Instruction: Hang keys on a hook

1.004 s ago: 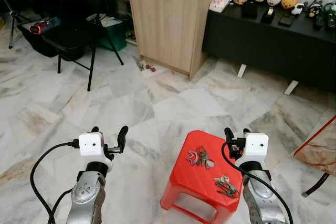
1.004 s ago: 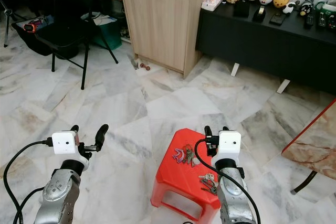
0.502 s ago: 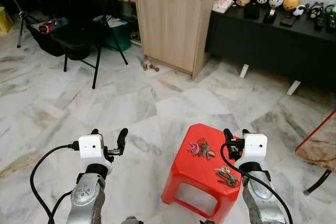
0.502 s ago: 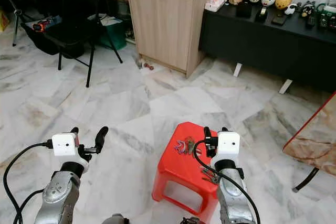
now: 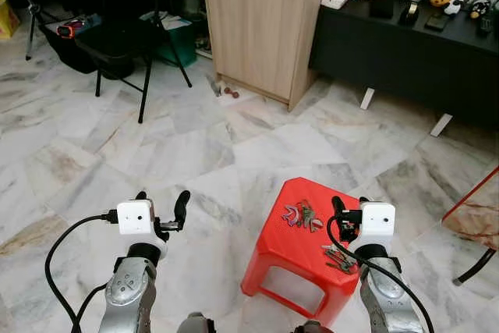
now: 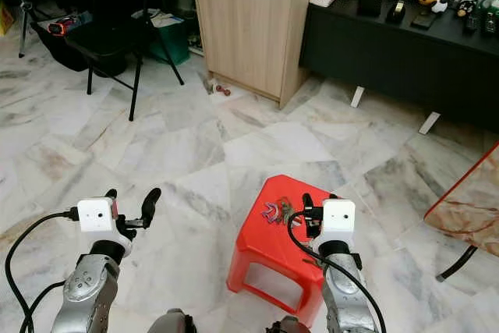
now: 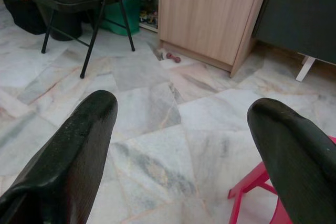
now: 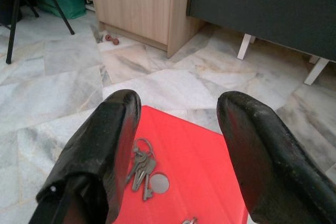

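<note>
Two bunches of keys lie on a red plastic stool [image 5: 284,251]: one with a pink ring [image 5: 300,216] near its far edge, another [image 5: 339,257] close under my right wrist. My right gripper [image 5: 350,206] is raised over the stool's right side, open and empty. In the right wrist view, the far keys [image 8: 140,166] lie below and between its spread fingers [image 8: 110,129]. My left gripper [image 5: 161,202] is held up over bare floor left of the stool, open and empty. The left wrist view catches the stool's corner [image 7: 257,182].
A wooden cabinet [image 5: 261,21] stands ahead, with a black sideboard [image 5: 405,44] carrying figurines to its right. A black folding chair [image 5: 117,37] is at the far left. A marble-patterned table edge [image 5: 475,212] juts in at the right. Marble floor surrounds the stool.
The whole view has shifted slightly, so the camera has moved. Both grippers stay open in the same pose, and both key bunches remain on the stool.
</note>
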You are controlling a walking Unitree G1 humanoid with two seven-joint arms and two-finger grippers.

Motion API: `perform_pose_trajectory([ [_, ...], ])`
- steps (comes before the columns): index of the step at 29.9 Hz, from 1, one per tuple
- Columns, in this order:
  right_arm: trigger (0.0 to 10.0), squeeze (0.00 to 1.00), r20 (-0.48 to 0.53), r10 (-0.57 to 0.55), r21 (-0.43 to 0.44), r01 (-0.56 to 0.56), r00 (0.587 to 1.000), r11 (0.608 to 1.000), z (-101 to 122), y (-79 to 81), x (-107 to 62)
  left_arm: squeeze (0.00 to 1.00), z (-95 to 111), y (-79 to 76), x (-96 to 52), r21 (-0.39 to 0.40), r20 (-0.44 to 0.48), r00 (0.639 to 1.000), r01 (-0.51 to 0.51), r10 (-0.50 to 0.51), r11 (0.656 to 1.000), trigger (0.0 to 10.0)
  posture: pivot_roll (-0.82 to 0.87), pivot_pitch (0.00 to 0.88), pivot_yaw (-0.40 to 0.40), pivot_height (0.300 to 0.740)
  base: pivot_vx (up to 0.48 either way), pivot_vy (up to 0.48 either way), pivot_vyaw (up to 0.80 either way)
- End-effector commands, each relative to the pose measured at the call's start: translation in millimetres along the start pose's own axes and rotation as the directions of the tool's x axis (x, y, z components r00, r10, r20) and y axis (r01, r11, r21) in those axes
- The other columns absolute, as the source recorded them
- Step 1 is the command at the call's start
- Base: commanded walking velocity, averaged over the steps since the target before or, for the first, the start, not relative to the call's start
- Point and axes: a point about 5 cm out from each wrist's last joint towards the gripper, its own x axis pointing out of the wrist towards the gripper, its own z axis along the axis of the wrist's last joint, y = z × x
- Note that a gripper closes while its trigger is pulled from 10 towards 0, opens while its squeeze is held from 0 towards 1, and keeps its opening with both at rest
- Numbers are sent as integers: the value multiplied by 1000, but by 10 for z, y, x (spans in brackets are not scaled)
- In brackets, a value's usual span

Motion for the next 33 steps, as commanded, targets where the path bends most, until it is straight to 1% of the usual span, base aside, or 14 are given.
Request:
perform_pose_trajectory([
  [1, 10000, 0, -19, 12, 1, -12, 1000, 1000, -37, 18, -16, 0, -52, -10, -10, 16, -33, 999, 9, -8, 1000, 10000, 79, 113, 3, 666, 0, 0, 0],
  [6, 10000, 0, -7, 21, -1, -21, 1000, 1000, -22, 34, -17, 0, -53, -15, -14, 16, -34, 999, 8, -8, 1000, 10000, 80, 112, 0, 636, 0, 0, 0],
  [11, 10000, 0, 8, 7, 5, -7, 1000, 1000, -4, 23, -14, 0, -58, -17, -18, 17, -35, 999, 7, -7, 1000, 10000, 81, 108, -1, 636, 0, 0, 0],
  [14, 10000, 0, -1, -8, 5, 8, 1000, 1000, -8, -4, -3, 0, -63, -20, -20, 16, -37, 999, 8, -7, 1000, 10000, 81, 103, -2, 636, 0, 0, 0],
  [22, 10000, 0, -6, -10, 7, 10, 1000, 1000, -10, -7, -3, 0, -72, -31, -13, 18, -46, 999, 15, -14, 1000, 10000, 80, 104, -3, 636, 0, 0, 0],
  [31, 10000, 0, -40, -29, 8, 29, 999, 1000, -70, -19, -29, 0, -86, -27, -22, 37, -57, 998, 20, -18, 999, 10000, 79, 115, 0, 636, 0, 0, 0],
  [33, 10000, 0, -55, -51, 19, 52, 997, 998, -96, -46, -36, 0, -85, -25, -20, 36, -58, 998, 20, -18, 999, 10000, 80, 117, 0, 636, 0, 0, 0],
])
